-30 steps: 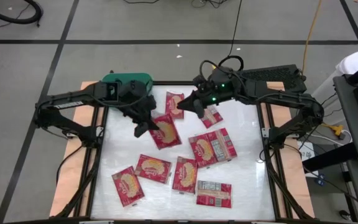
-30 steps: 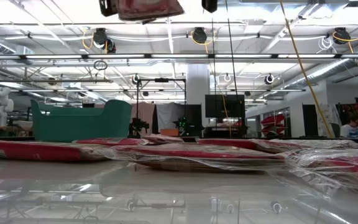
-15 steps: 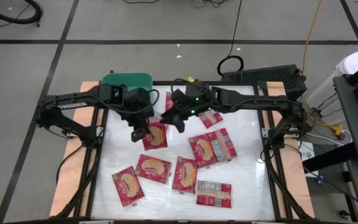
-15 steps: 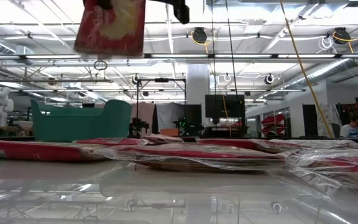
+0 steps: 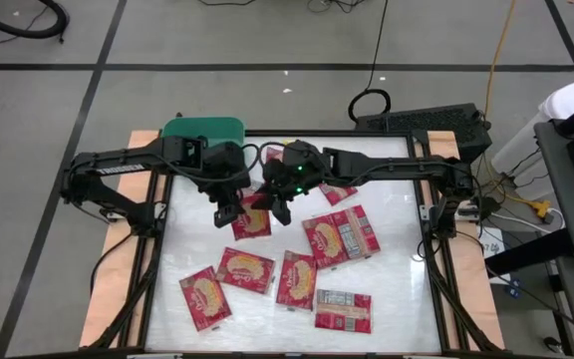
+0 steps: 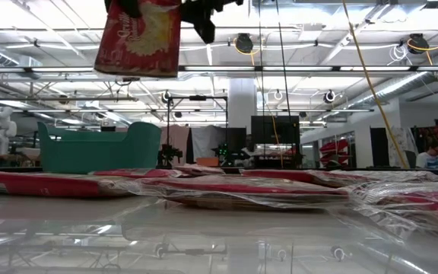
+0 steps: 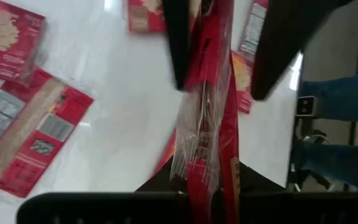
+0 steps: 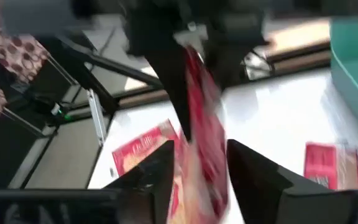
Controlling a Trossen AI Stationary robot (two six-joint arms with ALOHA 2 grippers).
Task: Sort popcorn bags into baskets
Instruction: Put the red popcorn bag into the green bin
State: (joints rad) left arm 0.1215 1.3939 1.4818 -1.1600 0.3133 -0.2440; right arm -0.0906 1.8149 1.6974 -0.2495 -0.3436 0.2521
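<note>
A red popcorn bag (image 6: 141,42) hangs in the air over the table's far middle, with my left gripper (image 5: 229,211) shut on its upper end. My right gripper (image 8: 201,149) has reached it from the right; its fingers are open and stand one on each side of the hanging bag (image 8: 205,127). Several more popcorn bags (image 5: 339,236) lie flat on the white table top. The teal basket (image 5: 204,128) stands at the far left corner, behind my left arm. My left gripper pinches the bag's upper end (image 8: 188,50) between its two fingers, coming from above and slanting down. The bag hangs below the fingers, nearly upright, its printed face toward the table's near edge and all of it clear of the table. My right gripper straddles the bag's side edge (image 7: 194,68); whether a finger touches it I cannot tell.
Loose bags lie across the near half of the table (image 5: 267,274) and one at the far middle (image 5: 339,189). Metal frame rails (image 5: 436,259) run along both sides. The two arms meet close together over the far middle.
My right gripper has come down and toward the table's left, from beside the far bags to the held bag. My left gripper has tipped downward. The bag, about level a second ago, now hangs nearly upright below the left fingers.
</note>
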